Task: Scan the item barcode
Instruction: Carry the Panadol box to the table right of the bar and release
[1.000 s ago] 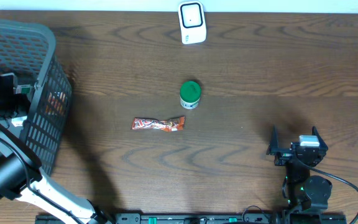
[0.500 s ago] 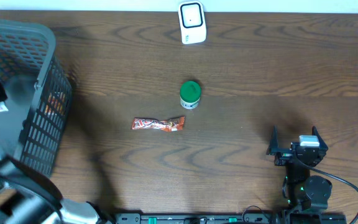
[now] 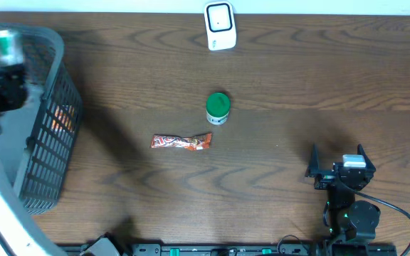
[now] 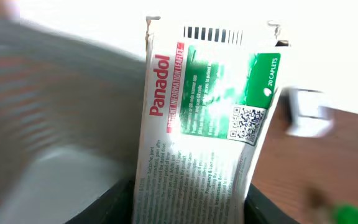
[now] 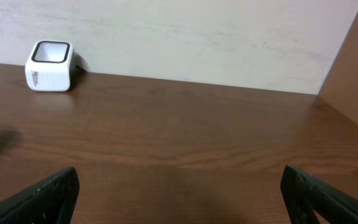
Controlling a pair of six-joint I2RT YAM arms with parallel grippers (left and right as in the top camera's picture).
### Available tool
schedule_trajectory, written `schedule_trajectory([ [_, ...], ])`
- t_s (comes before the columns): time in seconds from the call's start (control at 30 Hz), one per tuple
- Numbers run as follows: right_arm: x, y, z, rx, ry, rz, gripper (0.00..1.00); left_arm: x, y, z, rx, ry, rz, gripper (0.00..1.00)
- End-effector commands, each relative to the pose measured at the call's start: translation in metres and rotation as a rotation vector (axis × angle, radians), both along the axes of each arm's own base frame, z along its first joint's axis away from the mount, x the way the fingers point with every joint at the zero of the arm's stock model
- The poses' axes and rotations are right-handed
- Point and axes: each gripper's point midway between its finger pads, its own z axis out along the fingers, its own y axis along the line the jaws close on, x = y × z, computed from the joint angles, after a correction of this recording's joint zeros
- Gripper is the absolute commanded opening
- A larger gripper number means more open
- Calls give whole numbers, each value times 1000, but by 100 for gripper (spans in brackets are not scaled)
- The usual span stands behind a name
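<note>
Clamping a Panadol box (image 4: 204, 124), left gripper (image 4: 188, 196) partly closed, over the grey basket (image 3: 48, 142) at upper left of the frame (blurred there), right gripper (image 3: 337, 162) spread wide and empty at lower right, white scanner (image 3: 220, 26) top centre.

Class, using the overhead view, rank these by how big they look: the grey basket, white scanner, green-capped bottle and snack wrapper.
1. grey basket, by far the largest.
2. white scanner and snack wrapper: too close to rank. The wrapper is longer, the scanner broader.
3. green-capped bottle, the smallest.
</note>
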Motion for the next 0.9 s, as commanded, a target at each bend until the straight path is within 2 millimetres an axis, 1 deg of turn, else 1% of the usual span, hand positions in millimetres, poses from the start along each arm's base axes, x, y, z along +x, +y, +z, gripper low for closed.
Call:
schedule_trajectory([
  [0.0, 0, 0, -1, -14, 3, 0, 99, 0, -77, 27, -106, -94, -282, 46],
  [0.07, 0, 0, -1, -14, 3, 0, 99, -1, -110, 31, -120, -102, -385, 46],
  [0.17, 0, 0, -1, -14, 3, 0, 99, -2, -160, 30, -134, -83, -526, 46],
  [0.2, 0, 0, -1, -14, 3, 0, 99, -4, -181, 28, -139, -74, -585, 46],
  [0.27, 0, 0, -1, -14, 3, 0, 99, -7, -214, 25, -142, -59, -677, 46],
  [0.33, 0, 0, -1, -14, 3, 0, 99, -9, -243, 17, -118, -32, -736, 46],
  [0.37, 0, 0, -1, -14, 3, 0, 99, -8, -253, 12, -96, -15, -745, 46],
  [0.4, 0, 0, -1, -14, 3, 0, 99, -7, -270, 1, -49, 16, -755, 46],
  [0.5, 0, 0, -1, -14, 3, 0, 99, -7, -301, -19, 16, 72, -790, 46],
  [0.6, 0, 0, -1, -14, 3, 0, 99, -10, -334, -44, 74, 131, -847, 46],
  [0.67, 0, 0, -1, -14, 3, 0, 99, -11, -355, -66, 117, 182, -884, 46],
  [0.77, 0, 0, -1, -14, 3, 0, 99, -14, -384, -105, 159, 276, -938, 46],
  [0.87, 0, 0, -1, -14, 3, 0, 99, -21, -408, -143, 193, 360, -1006, 46],
])
